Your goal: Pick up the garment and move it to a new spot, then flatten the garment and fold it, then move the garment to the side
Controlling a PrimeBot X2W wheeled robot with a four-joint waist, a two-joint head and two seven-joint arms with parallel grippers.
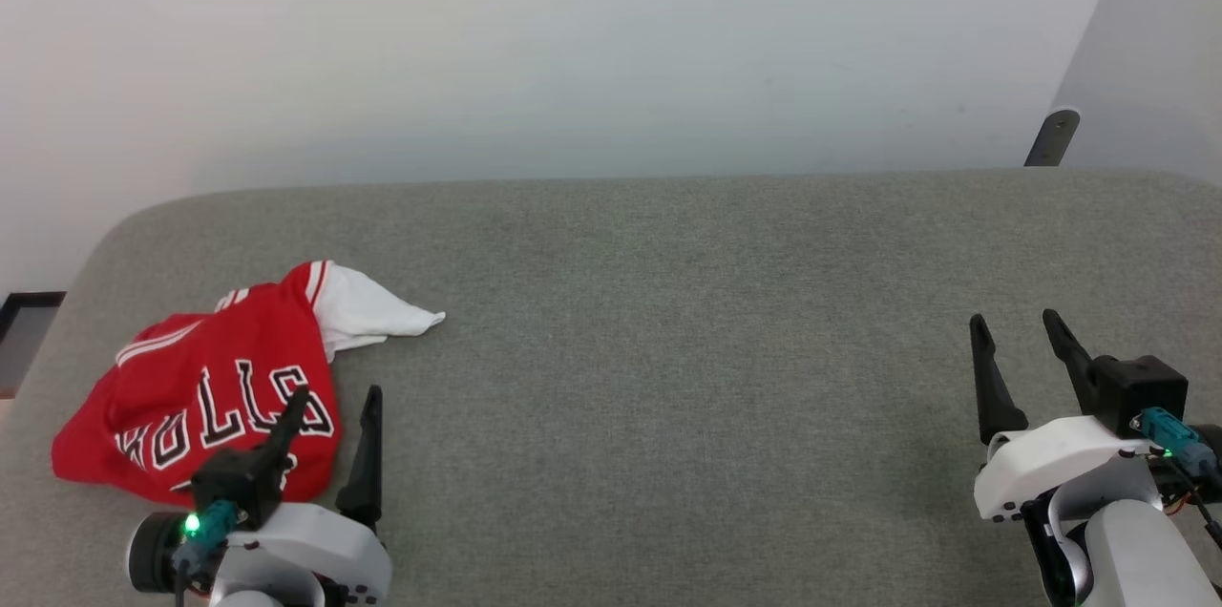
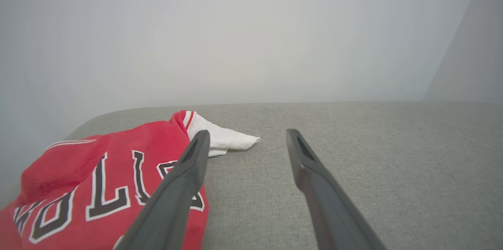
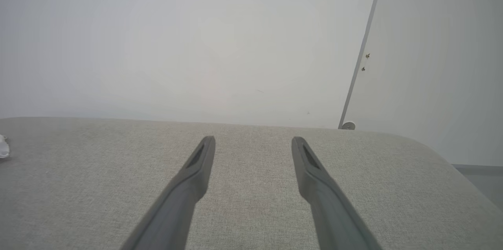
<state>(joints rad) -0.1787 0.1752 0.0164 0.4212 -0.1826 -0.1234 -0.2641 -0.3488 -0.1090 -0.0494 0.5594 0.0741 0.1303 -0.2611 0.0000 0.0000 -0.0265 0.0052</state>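
Observation:
The garment point(image 1: 205, 387) lies crumpled at the near left of the grey padded surface point(image 1: 668, 349), a red jersey with black, white-outlined lettering and a white sleeve point(image 1: 368, 311) sticking out to the right. My left gripper point(image 1: 337, 396) hovers open at the garment's right edge, one finger over the red cloth, the other over bare surface. The left wrist view shows the same: the garment point(image 2: 90, 179) at lower left, the left gripper point(image 2: 246, 135) holding nothing. My right gripper point(image 1: 1015, 321) stands open and unladen at the near right, far from the garment; in its wrist view the right gripper point(image 3: 253, 141) is over bare surface.
A pale wall point(image 1: 573, 44) rises behind the surface's far edge. At the back right stands a light panel with a dark bracket point(image 1: 1052, 137). The surface's left corner is rounded, with a dark floor strip point(image 1: 24, 330) beyond it.

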